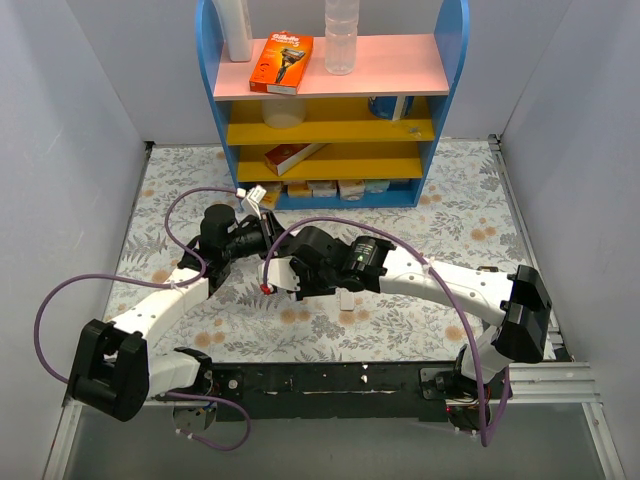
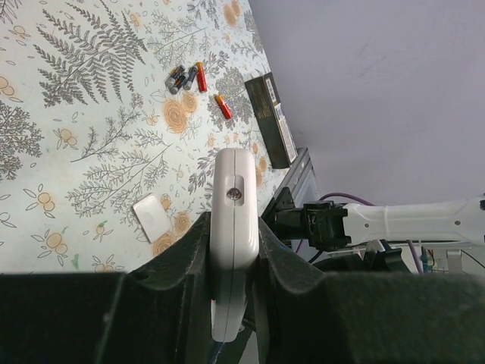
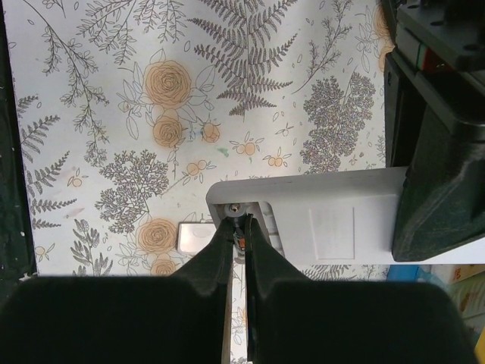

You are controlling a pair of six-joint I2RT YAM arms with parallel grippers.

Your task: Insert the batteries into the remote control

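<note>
above floral worktop [image 1: 460,220], clamps remote control [image 2: 233,220] edge-on between left fingers [image 2: 189,254]. presses closed, empty right fingers [image 3: 216,262] at the remote's open compartment. has black box [image 2: 271,117], small white cover [image 2: 153,216] and loose batteries [image 2: 188,77] lying on worktop.

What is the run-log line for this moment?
left gripper: holds remote edge-on | right gripper: closed and empty, presses at remote's open compartment | spare batteries: on table

Seen at twelve o'clock: blue shelf unit [image 1: 457,40] on floral cloth [image 1: 460,215], holding orange razor box [image 1: 281,62] and clear bottle [image 1: 340,40] on pink top board.
</note>
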